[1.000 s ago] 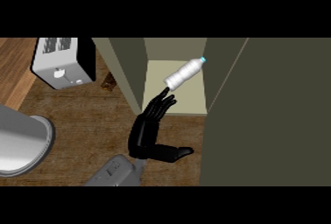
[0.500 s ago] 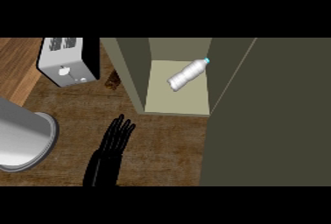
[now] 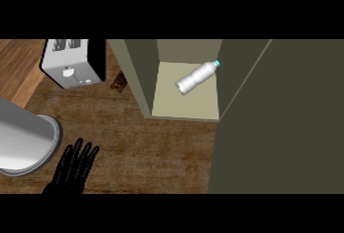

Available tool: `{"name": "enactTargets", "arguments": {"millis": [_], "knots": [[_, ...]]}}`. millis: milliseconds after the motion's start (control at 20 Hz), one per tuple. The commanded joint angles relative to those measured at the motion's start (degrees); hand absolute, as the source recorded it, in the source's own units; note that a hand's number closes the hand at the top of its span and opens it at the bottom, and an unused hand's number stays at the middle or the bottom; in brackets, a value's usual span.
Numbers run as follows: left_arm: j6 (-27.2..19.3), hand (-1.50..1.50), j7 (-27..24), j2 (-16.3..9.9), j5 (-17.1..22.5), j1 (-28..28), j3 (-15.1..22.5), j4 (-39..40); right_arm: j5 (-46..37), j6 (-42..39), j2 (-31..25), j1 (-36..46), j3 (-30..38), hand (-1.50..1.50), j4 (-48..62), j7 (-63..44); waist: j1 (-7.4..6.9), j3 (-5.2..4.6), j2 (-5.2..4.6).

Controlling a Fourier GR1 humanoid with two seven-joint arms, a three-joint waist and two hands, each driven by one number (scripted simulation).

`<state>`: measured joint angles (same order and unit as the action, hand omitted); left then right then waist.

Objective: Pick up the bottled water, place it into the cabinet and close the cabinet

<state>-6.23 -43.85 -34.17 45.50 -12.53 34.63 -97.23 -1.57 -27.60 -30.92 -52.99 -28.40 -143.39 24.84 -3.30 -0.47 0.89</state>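
Counter (image 3: 154,145): brown wood, toaster (image 3: 70,61) at rear left
Cabinet (image 3: 184,107): door open
Bottled water (image 3: 196,78): lying inside cabinet, cap rightward
Left hand (image 3: 73,168): fingers straight, grasping nothing, lower left

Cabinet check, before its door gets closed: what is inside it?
Inside the cabinet, the bottled water lies on its side on the pale shelf. The open door covers anything further right.

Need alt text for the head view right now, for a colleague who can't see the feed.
The bottled water lies on its side inside the open cabinet, whose door stands open at the right. One black hand, fingers straight, rests over the counter at lower left, beside a metal pot and below a toaster.
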Motion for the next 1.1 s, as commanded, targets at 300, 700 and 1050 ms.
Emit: {"name": "enactTargets", "arguments": {"millis": [300,700,1050], "knots": [[11.2,-1.5,-5.3,-12.0,4.9,-9.9,-8.0,-4.4,-5.7,3.9,1.9,9.2,-12.1,1.5,-9.5,-19.4,-1.17,-0.08,-1.34],[16.7,-1.5,-6.2,-15.9,5.4,-11.7,-9.5,-3.4,-4.0,1.8,1.6,25.7,-11.9,1.5,-3.3,-22.8,-4.81,-0.33,-2.06],[19.8,-1.5,-8.1,-18.2,5.4,-12.2,-11.9,-1.7,-1.4,3.2,3.4,33.0,-13.2,1.5,1.7,-28.2,-6.25,-0.65,-2.18]]}}
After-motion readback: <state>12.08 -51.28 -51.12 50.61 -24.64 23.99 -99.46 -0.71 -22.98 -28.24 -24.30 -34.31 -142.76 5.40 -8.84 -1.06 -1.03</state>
